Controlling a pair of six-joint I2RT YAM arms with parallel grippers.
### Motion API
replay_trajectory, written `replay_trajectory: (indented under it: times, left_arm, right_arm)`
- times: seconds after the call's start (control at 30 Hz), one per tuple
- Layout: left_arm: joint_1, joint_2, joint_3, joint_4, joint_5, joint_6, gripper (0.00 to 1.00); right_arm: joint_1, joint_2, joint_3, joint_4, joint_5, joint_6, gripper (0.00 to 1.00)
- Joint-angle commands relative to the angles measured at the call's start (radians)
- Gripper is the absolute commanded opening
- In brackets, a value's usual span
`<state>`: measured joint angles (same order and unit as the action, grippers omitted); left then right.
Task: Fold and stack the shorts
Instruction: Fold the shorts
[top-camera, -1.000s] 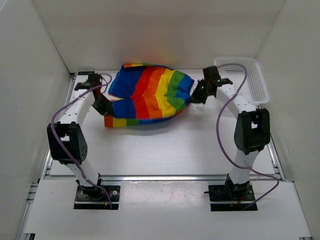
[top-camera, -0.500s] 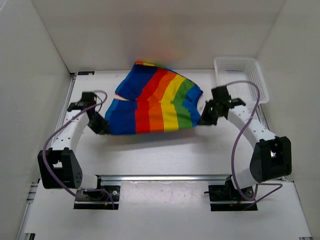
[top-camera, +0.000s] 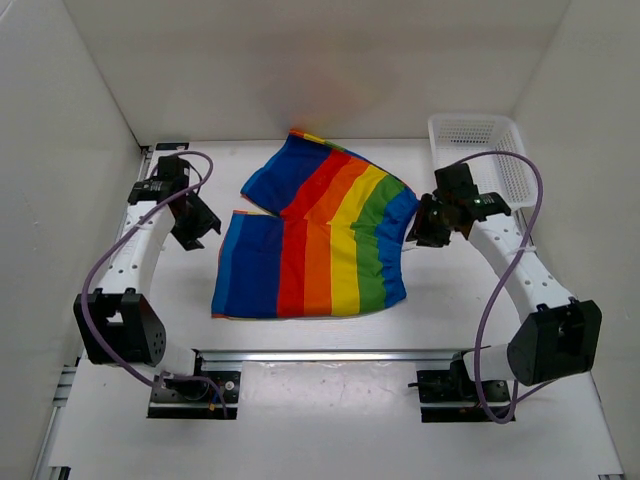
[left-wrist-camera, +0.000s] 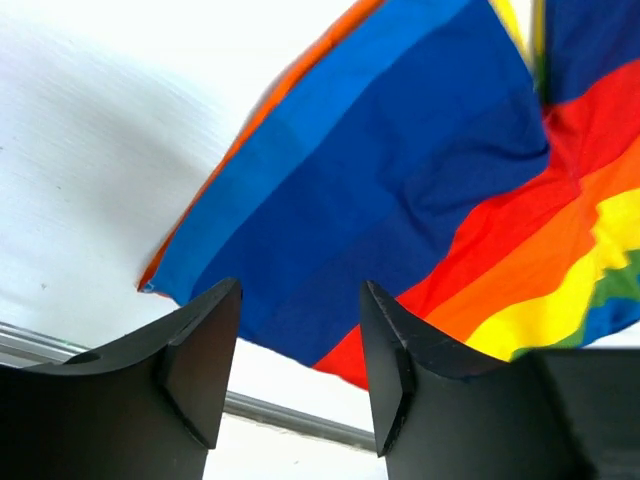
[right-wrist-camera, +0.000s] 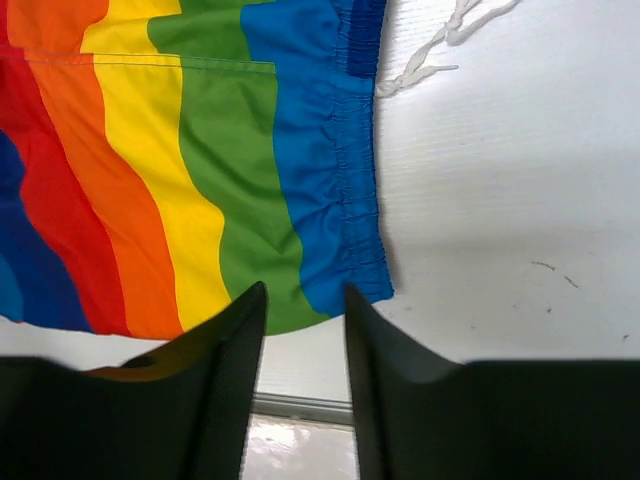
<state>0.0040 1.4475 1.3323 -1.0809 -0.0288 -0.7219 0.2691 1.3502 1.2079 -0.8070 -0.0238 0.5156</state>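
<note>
Rainbow shorts (top-camera: 315, 245) are lying flat mid-table, reaching toward its near edge. Left gripper (top-camera: 199, 227) and right gripper (top-camera: 421, 228) are hanging beside them, jaws parted, empty (drawstring (right-wrist-camera: 440, 50) is straggling out). Probably worth pinching matching corners and folding evenly.

Plain white walls (top-camera: 300, 60) box in a white worktop (top-camera: 440, 310); a metal rail (top-camera: 330, 354) lines its near edge; bright, even light.
</note>
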Motion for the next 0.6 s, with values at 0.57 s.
replay_trajectory:
  times: [0.57]
  left_arm:
    - [-0.036, -0.052, -0.616, 0.15, 0.072, -0.194, 0.6]
  right_arm:
    - [-0.024, -0.051, -0.424, 0.157, -0.315, 0.276, 0.57]
